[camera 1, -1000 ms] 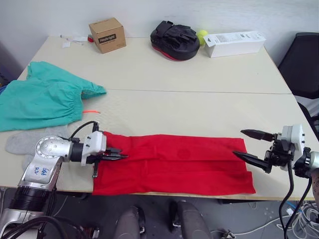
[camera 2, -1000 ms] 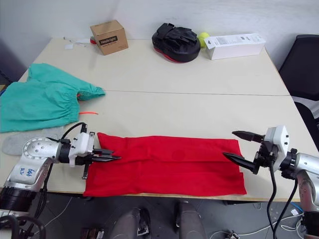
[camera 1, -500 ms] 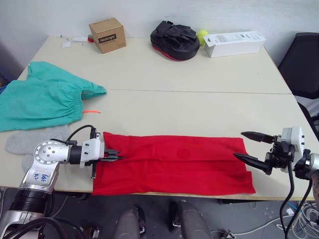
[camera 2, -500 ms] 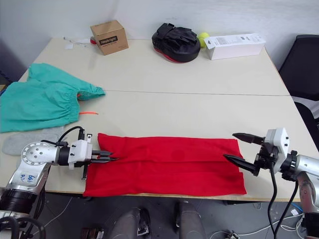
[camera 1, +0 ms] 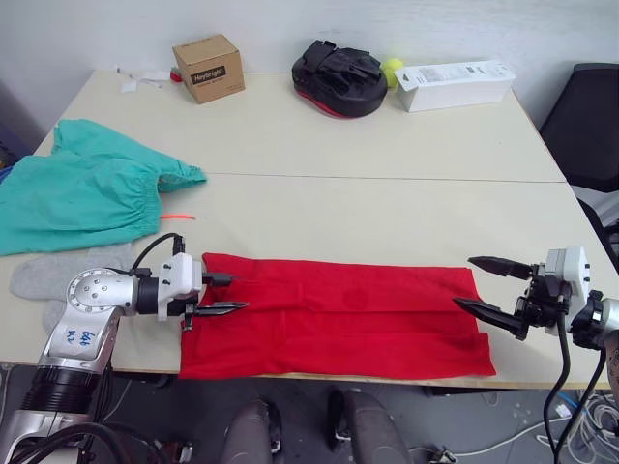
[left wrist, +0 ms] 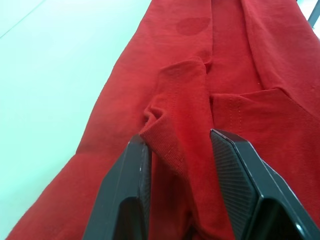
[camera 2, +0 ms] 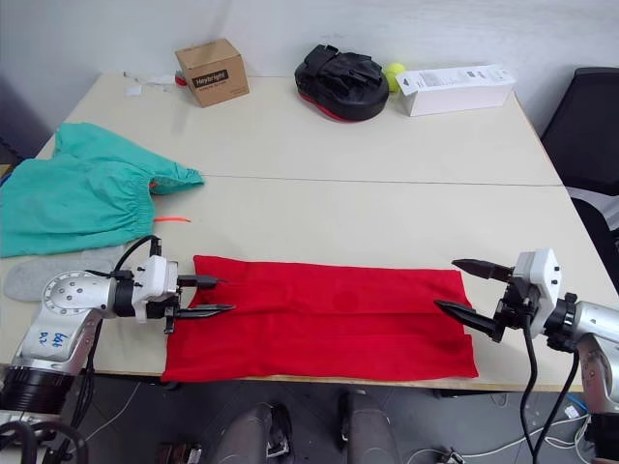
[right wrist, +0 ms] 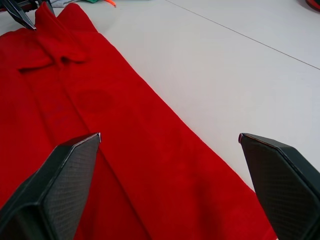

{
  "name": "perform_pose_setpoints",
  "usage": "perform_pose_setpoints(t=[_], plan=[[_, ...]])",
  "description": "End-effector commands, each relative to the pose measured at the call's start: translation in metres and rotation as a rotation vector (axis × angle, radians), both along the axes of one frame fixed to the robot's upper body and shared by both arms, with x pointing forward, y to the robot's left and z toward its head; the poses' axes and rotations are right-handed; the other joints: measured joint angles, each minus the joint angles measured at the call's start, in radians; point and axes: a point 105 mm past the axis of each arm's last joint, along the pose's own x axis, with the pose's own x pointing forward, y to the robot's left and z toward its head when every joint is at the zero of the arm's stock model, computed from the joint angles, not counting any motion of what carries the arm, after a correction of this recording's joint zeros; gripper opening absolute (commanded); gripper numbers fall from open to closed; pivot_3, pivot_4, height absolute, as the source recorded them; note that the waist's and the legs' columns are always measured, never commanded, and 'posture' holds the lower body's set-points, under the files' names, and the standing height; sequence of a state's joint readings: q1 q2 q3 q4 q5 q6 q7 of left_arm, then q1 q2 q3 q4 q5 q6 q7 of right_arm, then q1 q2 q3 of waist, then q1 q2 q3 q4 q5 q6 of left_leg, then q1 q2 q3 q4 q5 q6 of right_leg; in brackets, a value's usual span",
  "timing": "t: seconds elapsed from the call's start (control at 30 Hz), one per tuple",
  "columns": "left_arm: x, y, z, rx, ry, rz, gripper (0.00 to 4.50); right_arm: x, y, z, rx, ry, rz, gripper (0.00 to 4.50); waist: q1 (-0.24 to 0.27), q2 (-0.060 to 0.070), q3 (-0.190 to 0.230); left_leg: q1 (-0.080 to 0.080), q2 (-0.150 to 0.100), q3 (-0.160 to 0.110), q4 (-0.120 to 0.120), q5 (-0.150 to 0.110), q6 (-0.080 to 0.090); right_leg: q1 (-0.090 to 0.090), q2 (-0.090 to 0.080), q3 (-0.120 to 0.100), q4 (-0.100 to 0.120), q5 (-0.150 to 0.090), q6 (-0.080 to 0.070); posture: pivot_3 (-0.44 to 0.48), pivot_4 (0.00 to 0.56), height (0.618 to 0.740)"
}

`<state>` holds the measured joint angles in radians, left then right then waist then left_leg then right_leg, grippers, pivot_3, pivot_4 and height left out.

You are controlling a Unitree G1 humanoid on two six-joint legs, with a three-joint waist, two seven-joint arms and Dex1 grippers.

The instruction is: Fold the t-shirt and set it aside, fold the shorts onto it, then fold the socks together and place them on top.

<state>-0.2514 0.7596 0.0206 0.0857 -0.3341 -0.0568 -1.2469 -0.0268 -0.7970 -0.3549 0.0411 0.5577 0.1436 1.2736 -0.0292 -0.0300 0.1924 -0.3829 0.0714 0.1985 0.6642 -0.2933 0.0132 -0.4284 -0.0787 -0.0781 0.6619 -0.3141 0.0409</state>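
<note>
In the left eye view, the t-shirt (camera 1: 338,316) is seen folded into a long red band along the near edge of the worktop (camera 1: 387,193). The left pincer (camera 1: 219,294) is held at the band's left end with its fingers parted, and the right pincer (camera 1: 488,286) at the right end, spread wide. The shorts (camera 1: 82,188) lie at the far left, with the grey socks (camera 1: 53,275) just nearer, beside the left arm. A cardboard box (camera 1: 208,68), a black bag (camera 1: 338,77) and a white carton (camera 1: 455,84) are set along the far edge.

In the left wrist view, a raised ridge of red cloth (left wrist: 175,120) is seen between the two parted fingers (left wrist: 127,195); whether it is touched cannot be told.

In the right wrist view, the fingers (right wrist: 60,185) are seen wide apart above the red band, with bare worktop beside it.
</note>
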Motion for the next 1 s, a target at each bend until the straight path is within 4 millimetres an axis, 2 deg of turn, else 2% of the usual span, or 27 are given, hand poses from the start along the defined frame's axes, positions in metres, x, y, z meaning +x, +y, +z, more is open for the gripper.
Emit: perform_pose_setpoints(t=[0.03, 0.07, 0.2, 0.37, 0.63, 0.77, 0.87, 0.9, 1.0], plan=[[-0.005, -0.003, 0.008, -0.024, -0.025, -0.038, 1.5, -0.002, -0.001, 0.005, 0.002, -0.033, -0.002, 4.5, 0.0, 0.0, 0.0, 0.0, 0.0, 0.0, 0.0, 0.0, 0.0, 0.0, 0.0, 0.0, 0.0, 0.0, 0.0, 0.0, 0.15, 0.74], [-0.007, -0.003, 0.008, -0.026, -0.022, -0.042, 1.33, -0.002, -0.001, 0.004, 0.002, -0.033, -0.002, 4.5, 0.0, 0.0, 0.0, 0.0, 0.0, 0.0, 0.0, 0.0, 0.0, 0.0, 0.0, 0.0, 0.0, 0.0, 0.0, 0.0, 0.15, 0.74], [-0.02, -0.006, 0.007, 0.0, -0.026, -0.116, 0.02, -0.003, -0.001, 0.003, 0.001, -0.03, -0.001, 4.5, -0.001, 0.0, 0.0, 0.0, 0.0, 0.0, 0.0, 0.0, 0.0, 0.0, 0.0, 0.0, 0.0, 0.0, 0.0, 0.0, 0.15, 0.74], [-0.038, -0.006, -0.002, 0.095, -0.065, -0.217, 0.02, -0.005, -0.005, 0.0, -0.008, -0.015, -0.004, 4.5, -0.001, 0.0, 0.0, 0.0, 0.0, 0.0, 0.0, 0.0, 0.0, 0.0, 0.0, 0.0, 0.0, 0.0, 0.0, 0.0, 0.15, 0.74], [-0.047, -0.001, -0.018, 0.192, -0.131, -0.261, 0.02, -0.008, -0.01, -0.009, -0.033, 0.019, 0.001, 4.5, -0.001, 0.0, 0.0, 0.0, 0.0, 0.0, 0.0, -0.001, 0.0, 0.0, 0.0, 0.0, -0.001, 0.0, 0.0, 0.0, 0.15, 0.74], [-0.048, -0.001, -0.02, 0.184, -0.129, -0.237, 0.02, -0.009, -0.012, -0.012, -0.036, 0.027, -0.002, 4.5, -0.001, 0.0, 0.0, 0.0, 0.0, 0.0, -0.001, -0.001, 0.0, 0.0, 0.0, 0.0, -0.001, 0.0, 0.0, 0.0, 0.15, 0.74], [-0.039, 0.003, -0.011, 0.113, -0.072, -0.108, 0.02, -0.009, -0.012, -0.013, -0.035, 0.037, -0.008, 4.5, -0.001, 0.0, 0.0, 0.0, 0.001, 0.0, -0.001, -0.001, 0.0, 0.0, 0.0, 0.0, -0.001, 0.0, 0.0, 0.0, 0.15, 0.74], [-0.04, 0.004, -0.009, 0.097, -0.03, -0.092, 0.44, -0.008, -0.012, -0.013, -0.033, 0.039, -0.009, 4.5, -0.001, 0.0, 0.0, 0.0, 0.001, 0.0, -0.001, -0.001, 0.0, 0.0, 0.0, 0.0, -0.001, 0.0, 0.0, 0.0, 0.15, 0.74], [-0.045, 0.011, -0.006, 0.107, 0.037, -0.065, 1.24, -0.008, -0.012, -0.008, 0.002, 0.051, -0.008, 4.5, -0.002, 0.0, 0.0, 0.0, 0.001, 0.0, -0.001, -0.001, 0.0, 0.0, 0.0, 0.0, -0.001, 0.0, 0.0, 0.0, 0.15, 0.74]])
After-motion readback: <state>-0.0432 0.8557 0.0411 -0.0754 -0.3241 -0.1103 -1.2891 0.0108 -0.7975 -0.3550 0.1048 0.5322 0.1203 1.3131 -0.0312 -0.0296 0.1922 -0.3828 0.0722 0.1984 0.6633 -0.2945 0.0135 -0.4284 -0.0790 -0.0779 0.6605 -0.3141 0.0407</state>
